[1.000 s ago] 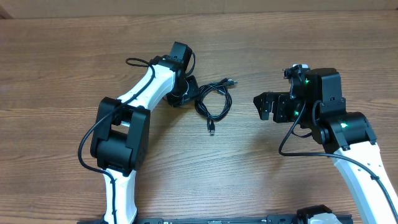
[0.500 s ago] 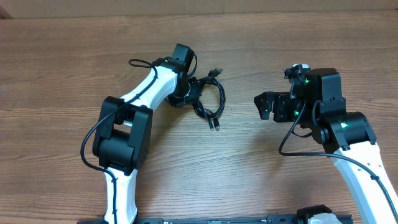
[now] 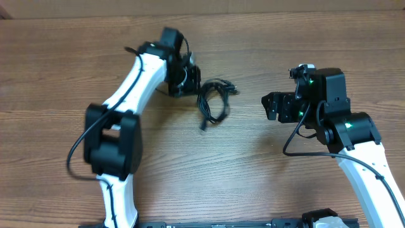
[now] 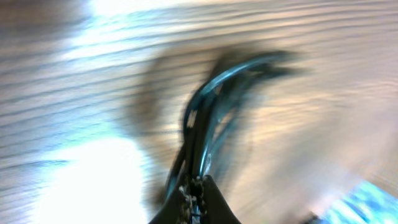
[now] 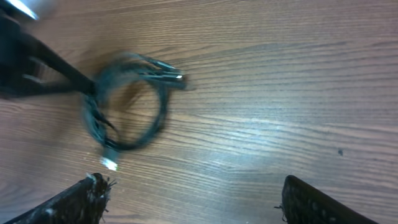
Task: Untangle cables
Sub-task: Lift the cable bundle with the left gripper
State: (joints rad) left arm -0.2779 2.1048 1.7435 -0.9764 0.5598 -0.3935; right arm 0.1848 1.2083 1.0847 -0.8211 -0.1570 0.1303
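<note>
While my left jaws squeeze together on the cables (image 3: 214, 101) (a blurry black loop over the middle of the desk (image 3: 253, 171)), my right jaws are spread wide, holding nothing.

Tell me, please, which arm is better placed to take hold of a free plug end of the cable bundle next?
Right, probably. The left arm has its jaws shut on the cable bundle; the right arm faces it with jaws open and empty, and a plug points its way.
</note>
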